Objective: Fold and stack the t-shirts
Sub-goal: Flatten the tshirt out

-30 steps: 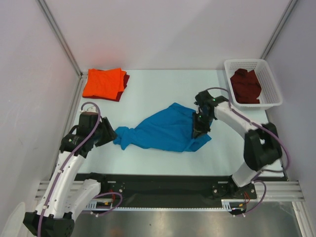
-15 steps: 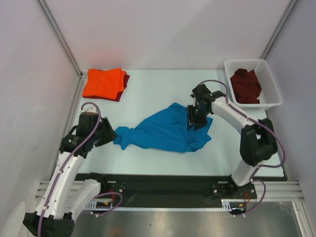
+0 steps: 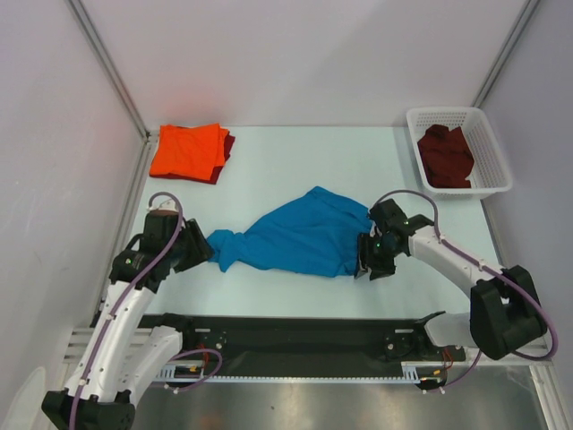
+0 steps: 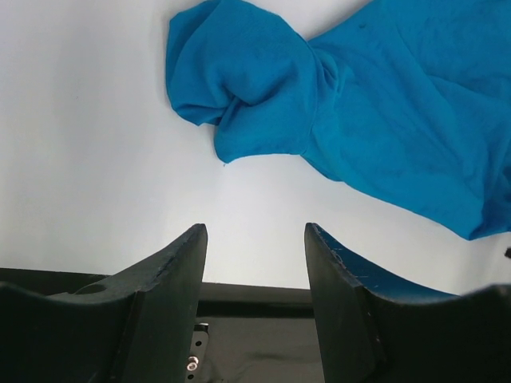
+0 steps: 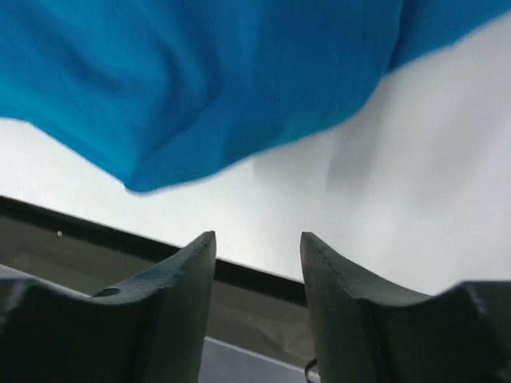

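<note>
Right gripper: moved from 3 o'clock to 4 o'clock of the crumpled bright blue cloth t-shirt; jaws parted, empty. Left gripper, at 9 o'clock: likewise released.

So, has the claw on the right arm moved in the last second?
Yes. The right gripper has come away from the white basket toward the near edge of the table, and now sits at the blue t-shirt's near right corner, jaws apart.

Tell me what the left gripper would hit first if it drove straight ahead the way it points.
Probably the bunched end of the blue t-shirt, straight ahead of the open left gripper, with only bare table between. Its height is unclear.
</note>
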{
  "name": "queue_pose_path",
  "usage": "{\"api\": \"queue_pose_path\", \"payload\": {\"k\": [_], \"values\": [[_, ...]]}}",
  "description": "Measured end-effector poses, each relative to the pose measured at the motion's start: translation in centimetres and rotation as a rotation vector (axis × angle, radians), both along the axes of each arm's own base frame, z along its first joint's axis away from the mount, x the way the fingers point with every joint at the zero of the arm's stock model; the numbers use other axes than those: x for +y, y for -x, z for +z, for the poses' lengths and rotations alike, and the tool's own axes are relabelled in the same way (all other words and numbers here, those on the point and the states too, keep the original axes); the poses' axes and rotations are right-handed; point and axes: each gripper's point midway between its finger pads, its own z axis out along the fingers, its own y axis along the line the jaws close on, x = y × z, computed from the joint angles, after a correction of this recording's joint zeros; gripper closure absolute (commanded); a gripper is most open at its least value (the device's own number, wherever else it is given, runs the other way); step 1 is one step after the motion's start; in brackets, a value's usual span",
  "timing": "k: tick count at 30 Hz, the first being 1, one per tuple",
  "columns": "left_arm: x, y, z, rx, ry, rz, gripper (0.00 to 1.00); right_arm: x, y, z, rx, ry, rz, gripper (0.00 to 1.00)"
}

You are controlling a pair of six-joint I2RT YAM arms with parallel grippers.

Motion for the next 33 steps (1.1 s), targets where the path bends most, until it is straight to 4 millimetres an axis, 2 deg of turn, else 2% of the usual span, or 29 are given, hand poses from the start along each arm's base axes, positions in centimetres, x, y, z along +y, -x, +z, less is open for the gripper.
{"api": "queue_pose_path", "payload": {"k": [4,9,10,11,14,16,17,18,20,21,22,23,26,29,33], "values": [[-0.3,0.3,-0.4,0.014,0.018,-0.005,0.42,0.5,-1.7,-1.3,-0.020,0.004,-0.005,0.43],[-0.3,0.4,0.0,-0.004,0.023,-0.006,0.42,1.1,-3.6,-2.6,-0.026,0.016,-0.003,0.48],[-0.3,0.5,0.0,-0.007,0.024,-0.006,0.42,1.2,-4.0,-2.8,-0.025,0.024,-0.002,0.51],[-0.3,0.6,0.1,-0.008,0.024,-0.006,0.42,1.3,-4.6,-2.9,-0.032,0.031,0.000,0.61],[-0.2,0.8,0.1,-0.008,0.024,-0.006,0.42,1.6,-6.1,-2.8,-0.060,0.044,0.003,0.69],[-0.2,1.0,0.1,-0.004,0.023,-0.006,0.42,1.8,-7.5,-2.0,-0.098,0.048,0.005,0.82],[-0.2,1.1,0.1,-0.003,0.023,-0.006,0.42,1.9,-8.0,-1.8,-0.112,0.049,0.008,0.94],[-0.2,1.1,0.0,0.000,0.022,-0.006,0.42,2.0,-8.4,-1.6,-0.122,0.050,0.011,1.00],[-0.2,1.1,0.0,0.001,0.022,-0.006,0.42,2.2,-9.3,-1.6,-0.129,0.056,0.016,1.00],[-0.2,1.1,0.0,0.001,0.021,-0.006,0.42,2.3,-9.8,-1.6,-0.125,0.062,0.022,0.96],[-0.2,1.1,0.0,0.002,0.021,-0.006,0.42,2.6,-10.5,-1.6,-0.126,0.068,0.030,0.91],[-0.2,1.1,0.0,0.002,0.021,-0.006,0.42,2.8,-11.4,-1.6,-0.126,0.072,0.034,0.71],[-0.2,1.1,0.0,0.003,0.021,-0.006,0.42,3.7,-14.3,-1.4,-0.140,0.082,0.051,0.59],[-0.2,1.1,-0.1,0.008,0.020,-0.006,0.42,4.1,-16.5,-0.5,-0.181,0.091,0.058,0.57],[-0.2,1.0,-0.2,0.015,0.019,-0.006,0.42,3.9,-17.3,1.0,-0.214,0.106,0.053,0.58]]}}
